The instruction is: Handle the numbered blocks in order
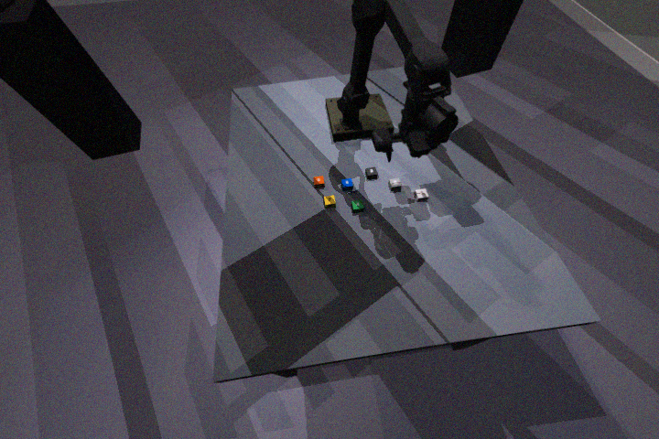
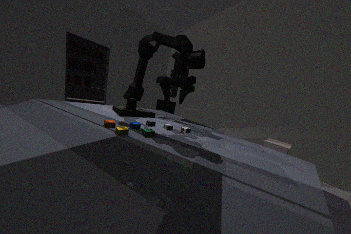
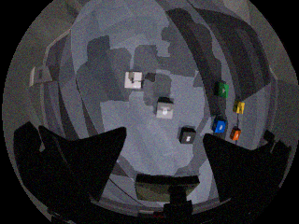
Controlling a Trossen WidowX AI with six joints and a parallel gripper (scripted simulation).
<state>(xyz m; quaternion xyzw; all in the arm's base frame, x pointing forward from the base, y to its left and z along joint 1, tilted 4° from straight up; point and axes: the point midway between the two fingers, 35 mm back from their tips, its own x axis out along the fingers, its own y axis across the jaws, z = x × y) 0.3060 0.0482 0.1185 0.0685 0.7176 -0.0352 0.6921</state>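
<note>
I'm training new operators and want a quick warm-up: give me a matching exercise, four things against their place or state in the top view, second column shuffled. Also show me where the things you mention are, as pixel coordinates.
Things:
1. orange block (image 1: 318,181) (image 2: 109,124) (image 3: 235,134)
2. dark grey block (image 1: 371,173) (image 2: 150,123) (image 3: 188,136)
3. white block (image 1: 421,194) (image 2: 185,129) (image 3: 134,80)
4. gripper (image 1: 404,155) (image 2: 174,101) (image 3: 167,136)

Places and states:
A. farthest right of the blocks
B. open, raised above the table
C. farthest left of the blocks
D. nearest block to the arm's base plate (image 1: 334,123) (image 2: 151,113) (image 3: 145,189)

Pairs: 1-C, 2-D, 3-A, 4-B
</note>
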